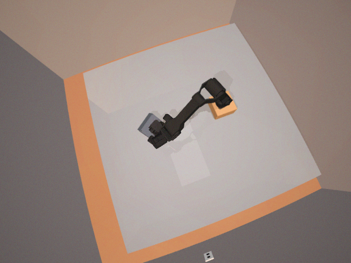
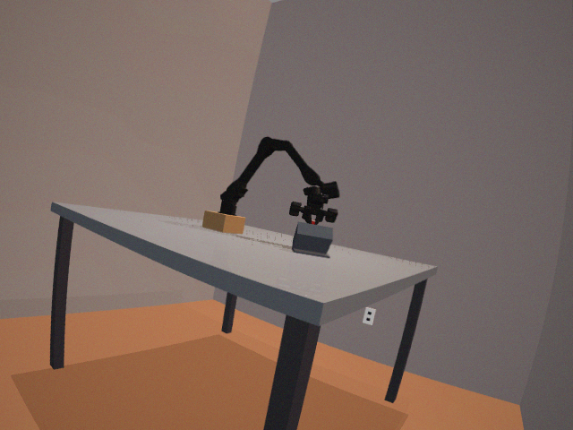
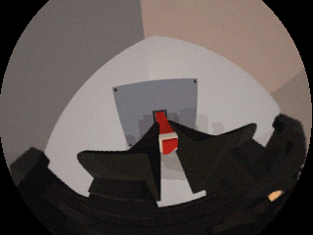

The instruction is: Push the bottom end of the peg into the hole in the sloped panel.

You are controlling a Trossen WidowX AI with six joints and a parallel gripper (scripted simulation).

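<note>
The red square peg (image 3: 168, 146) (image 2: 312, 222) has a pale band near its top. My gripper (image 3: 162, 124) (image 2: 312, 219) is shut on it, just above the sloped panel. The blue-grey panel (image 3: 134, 100) (image 1: 145, 123) (image 2: 312, 239) has one square, dark-rimmed hole (image 3: 159, 111). In the wrist view the peg's bottom end lies within the hole's outline, its flat sides roughly in line with the rim. Only a short red piece shows above the panel in the exterior view. How deep the end sits cannot be told. In the top view the arm hides peg and hole.
The arm's base stands on an orange block (image 1: 224, 112) (image 2: 224, 222), away from the panel. The arm arches over the grey table (image 1: 241, 158) (image 2: 208, 250) between them. Dark screw heads mark the panel's corners in the wrist view.
</note>
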